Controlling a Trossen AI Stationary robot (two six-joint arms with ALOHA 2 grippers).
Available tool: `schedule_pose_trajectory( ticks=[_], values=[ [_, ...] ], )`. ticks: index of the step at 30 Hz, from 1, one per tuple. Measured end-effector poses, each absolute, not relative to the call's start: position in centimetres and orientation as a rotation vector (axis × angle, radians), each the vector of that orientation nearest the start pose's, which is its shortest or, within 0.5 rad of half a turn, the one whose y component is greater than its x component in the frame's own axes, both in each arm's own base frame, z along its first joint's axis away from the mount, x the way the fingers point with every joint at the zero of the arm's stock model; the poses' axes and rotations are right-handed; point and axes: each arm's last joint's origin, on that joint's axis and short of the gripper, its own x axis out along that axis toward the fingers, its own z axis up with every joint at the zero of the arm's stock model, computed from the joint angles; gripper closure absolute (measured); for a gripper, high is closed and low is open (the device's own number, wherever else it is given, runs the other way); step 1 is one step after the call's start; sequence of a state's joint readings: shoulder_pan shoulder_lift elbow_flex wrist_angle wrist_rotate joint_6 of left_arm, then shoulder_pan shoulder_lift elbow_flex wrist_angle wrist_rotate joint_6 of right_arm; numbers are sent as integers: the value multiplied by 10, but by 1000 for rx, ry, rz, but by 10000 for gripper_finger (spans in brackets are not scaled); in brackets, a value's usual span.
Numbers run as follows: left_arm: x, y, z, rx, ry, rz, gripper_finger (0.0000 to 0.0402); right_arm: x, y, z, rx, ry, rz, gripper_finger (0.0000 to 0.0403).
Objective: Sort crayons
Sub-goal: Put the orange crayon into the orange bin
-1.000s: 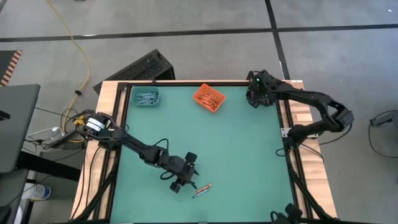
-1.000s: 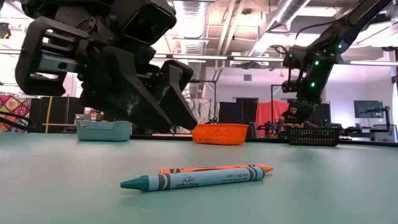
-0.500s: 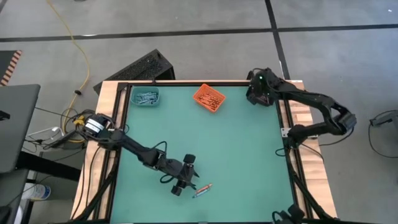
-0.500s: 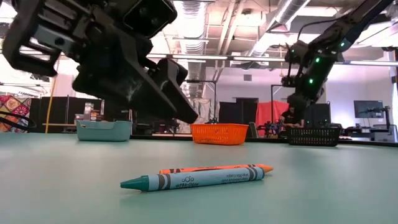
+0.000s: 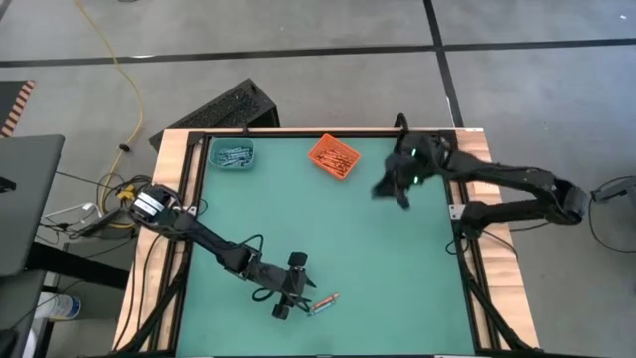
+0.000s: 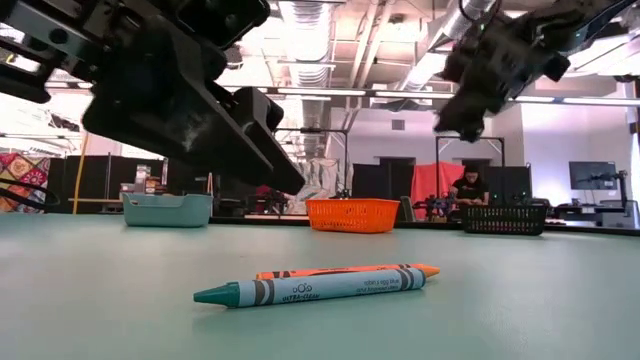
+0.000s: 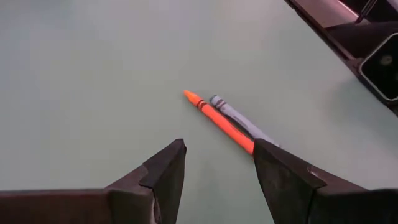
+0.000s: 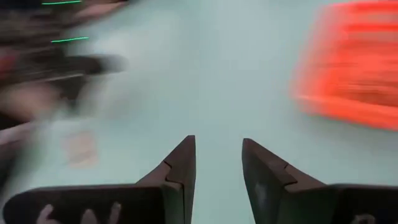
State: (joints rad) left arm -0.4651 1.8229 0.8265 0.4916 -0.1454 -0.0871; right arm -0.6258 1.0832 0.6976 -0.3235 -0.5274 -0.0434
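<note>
While my left hand (image 7: 217, 165) hovers released over the orange crayon (image 7: 219, 120) and blue-grey crayon (image 7: 239, 117) lying together on the counter (image 5: 397, 268), ready to pinch one, my right hand (image 8: 217, 163) hangs empty, fingers parted.

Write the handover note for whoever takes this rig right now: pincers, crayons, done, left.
Left pincer: open, empty, low over the table's near edge, aimed at the last two loose crayons.
Right pincer: open, empty, above the table beside the orange bin.
Loose crayons: orange crayon and blue-grey crayon, side by side, touching.
Done: crayons already lie in the orange bin and the teal bin.
Left: pick up both loose crayons and bin each by colour.
</note>
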Motion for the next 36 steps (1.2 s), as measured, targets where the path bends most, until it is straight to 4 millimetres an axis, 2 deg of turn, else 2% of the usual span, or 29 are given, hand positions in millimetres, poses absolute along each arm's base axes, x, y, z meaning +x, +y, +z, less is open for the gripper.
schedule_pose_trajectory(
  ticks=[3,8,13,19,23,26,31,36],
  values=[
    [316,-159,139,59,500,-300,223,202,-76,235,392,584,186,280],
    [313,-165,139,27,507,-307,223,220,-5,223,293,613,395,280],
    [308,-173,139,-23,522,-317,223,228,54,213,120,624,364,280],
    [302,-183,139,-53,520,-290,223,242,108,194,-3,528,327,280],
    [299,-187,139,-58,505,-219,223,254,135,174,-64,445,365,280],
    [297,-189,139,-67,505,-210,223,262,147,154,-119,414,396,280],
    [297,-190,139,-62,500,-193,223,281,155,132,-200,433,359,280],
    [297,-189,139,-59,497,-174,223,301,156,121,-219,461,337,280]
  ],
)
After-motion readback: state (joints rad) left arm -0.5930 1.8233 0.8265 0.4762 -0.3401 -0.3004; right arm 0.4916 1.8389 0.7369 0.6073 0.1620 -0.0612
